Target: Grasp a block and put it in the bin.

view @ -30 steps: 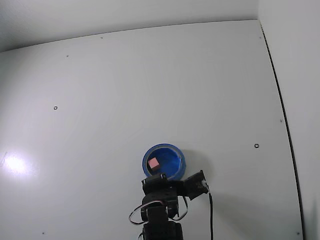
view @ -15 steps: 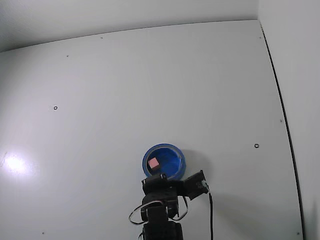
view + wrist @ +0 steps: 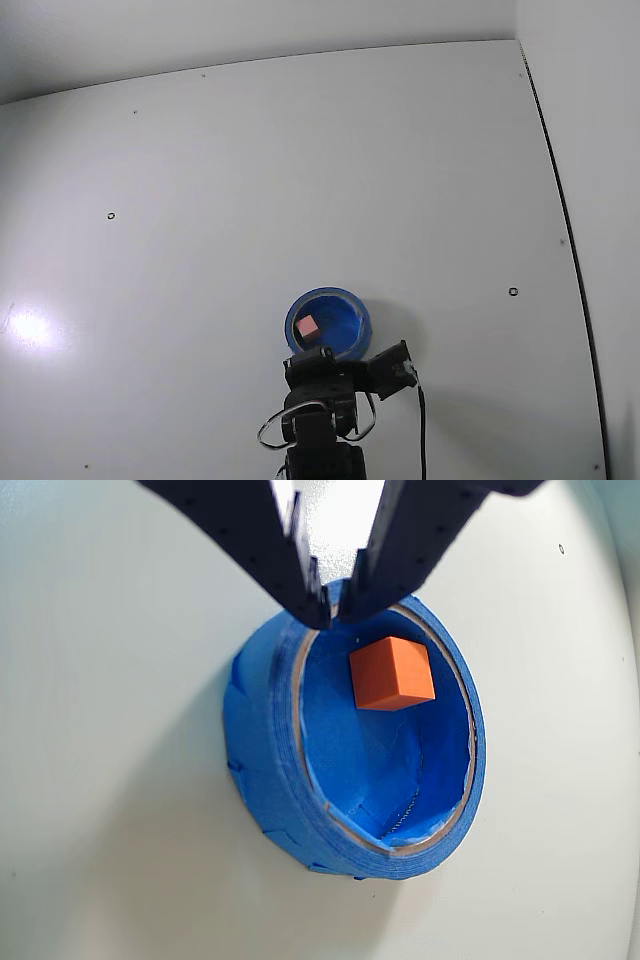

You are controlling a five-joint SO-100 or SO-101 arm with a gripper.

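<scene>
Task looks essentially done, judging from how things lie. The block sits loose on the floor of the bin, toward 12 o'clock in the wrist view and near 9 o'clock in the fixed view.

End effector: empty, fingertips nearly together with only a thin gap, hanging above the bin's rim at 12 o'clock, clear of the block.

What seems left: at most, pulling the arm away.

Count: one block, one bin, one arm. The white counter carries nothing else.
</scene>
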